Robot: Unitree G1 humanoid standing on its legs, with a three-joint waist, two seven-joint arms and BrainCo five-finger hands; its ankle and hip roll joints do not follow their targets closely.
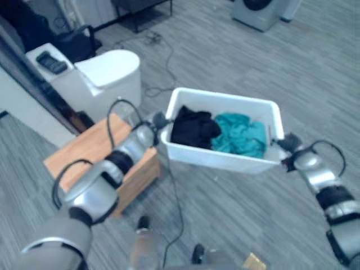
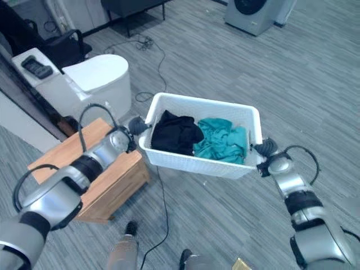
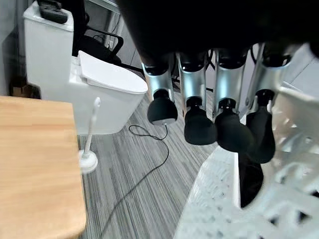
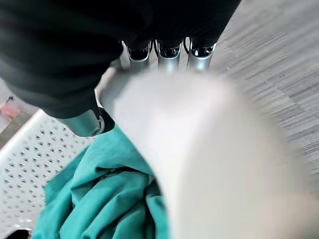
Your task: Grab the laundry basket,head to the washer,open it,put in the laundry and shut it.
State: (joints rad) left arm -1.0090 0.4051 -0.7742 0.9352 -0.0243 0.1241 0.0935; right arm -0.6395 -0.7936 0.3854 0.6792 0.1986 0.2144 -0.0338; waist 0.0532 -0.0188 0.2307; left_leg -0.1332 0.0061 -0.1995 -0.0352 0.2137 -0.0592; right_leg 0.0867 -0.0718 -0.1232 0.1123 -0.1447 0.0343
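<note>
A white perforated laundry basket (image 1: 225,97) hangs in the air between my two hands. Inside it lie a black garment (image 1: 194,128) on the left and a teal garment (image 1: 242,135) on the right. My left hand (image 1: 159,120) is at the basket's left end, its dark-tipped fingers (image 3: 199,127) curled over the rim (image 3: 294,107). My right hand (image 2: 264,148) grips the right end: its fingers pass behind the rim (image 4: 199,139) and its thumb (image 4: 87,122) sits inside, above the teal cloth (image 4: 104,199). The washer (image 2: 250,12) stands far off at the top right.
A low wooden table (image 1: 73,154) is under my left arm. Beyond it are a white toilet (image 1: 107,73) with a dark remote (image 1: 52,63) on its tank, a toilet brush (image 3: 88,154) and a black chair (image 1: 79,42). Grey plank floor (image 1: 236,62) stretches toward the washer.
</note>
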